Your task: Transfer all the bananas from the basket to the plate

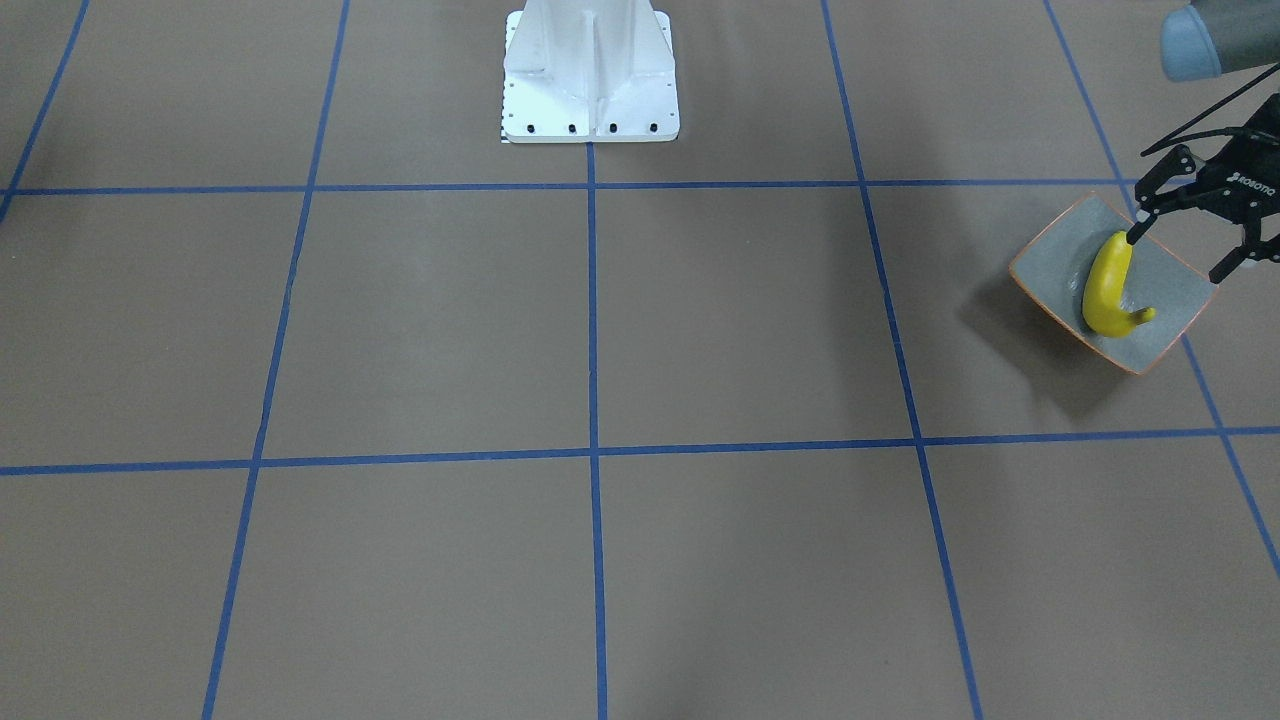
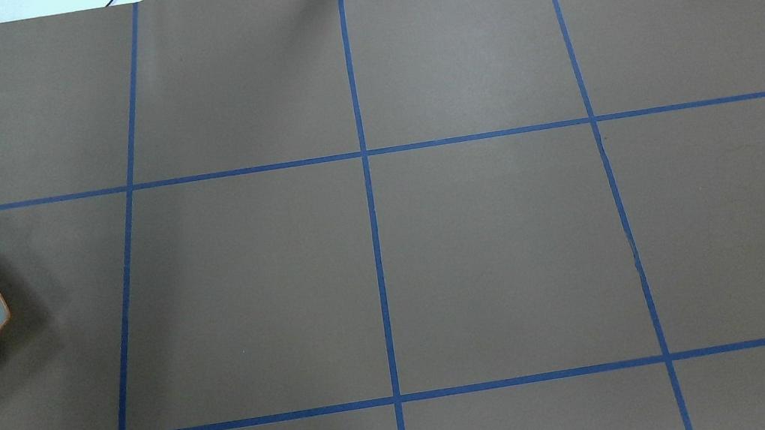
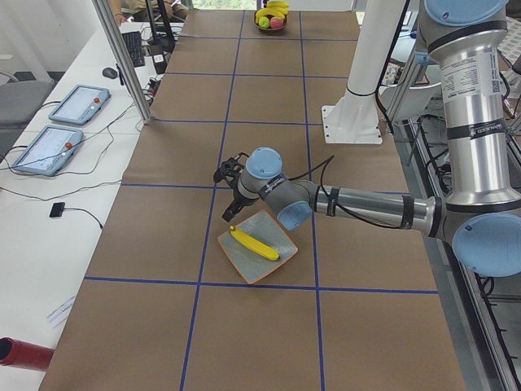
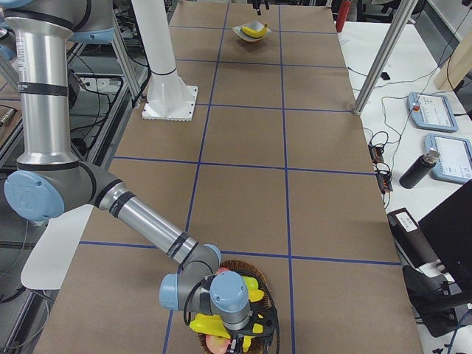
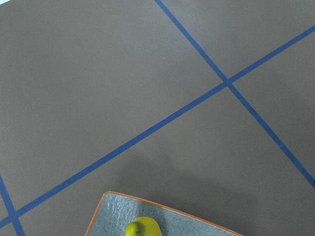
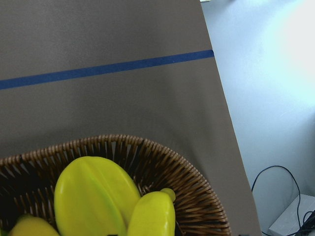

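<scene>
One yellow banana [image 1: 1110, 290] lies on the grey, orange-rimmed plate [image 1: 1175, 300] at the table's end on my left. My left gripper [image 1: 1185, 252] hangs open well above the plate's robot-side edge, one fingertip [image 1: 1136, 236] over the banana's end. The left wrist view catches only the plate's rim [image 5: 147, 202] and the banana's tip [image 5: 141, 228]. At the opposite end, my right gripper [image 4: 243, 341] is down in the wicker basket [image 4: 237, 265]; it is open. The right wrist view shows the basket [image 6: 162, 157] with a banana [image 6: 152, 216] beside a ribbed yellow-green fruit [image 6: 93, 196].
The white robot pedestal [image 1: 590, 80] stands mid-table at the robot's edge. A pink fruit [image 4: 218, 342] also lies in the basket. Metal posts [image 3: 122, 57], tablets [image 3: 77, 102] and a red bottle [image 3: 24, 355] sit along the operators' side.
</scene>
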Tool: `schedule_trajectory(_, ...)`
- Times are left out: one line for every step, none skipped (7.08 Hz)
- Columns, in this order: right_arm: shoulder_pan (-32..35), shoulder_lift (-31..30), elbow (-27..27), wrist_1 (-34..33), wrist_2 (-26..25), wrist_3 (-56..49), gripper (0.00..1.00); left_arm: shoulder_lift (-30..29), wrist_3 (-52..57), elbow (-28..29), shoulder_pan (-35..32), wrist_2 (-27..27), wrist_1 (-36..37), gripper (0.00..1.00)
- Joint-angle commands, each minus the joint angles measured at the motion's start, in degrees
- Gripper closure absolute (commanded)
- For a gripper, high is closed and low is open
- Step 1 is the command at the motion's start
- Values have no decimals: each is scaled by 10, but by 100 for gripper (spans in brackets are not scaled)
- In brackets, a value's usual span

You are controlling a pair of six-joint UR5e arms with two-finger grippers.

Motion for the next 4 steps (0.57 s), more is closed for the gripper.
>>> schedule_trajectory(-16,-10,-2,7,-2,-1,29,-4,0,1,1,0,-1,0)
schedule_trajectory(-16,-24,-2,24,-6,-2,41,-6,0,0,1,0,-1,0)
schedule_trajectory(-16,-31,0,29,-10,-2,66,-6,0,1,1,0,-1,0)
schedule_trajectory(-16,-32,5,30,-10,-5,100,-6,0,1,1,0,-1,0)
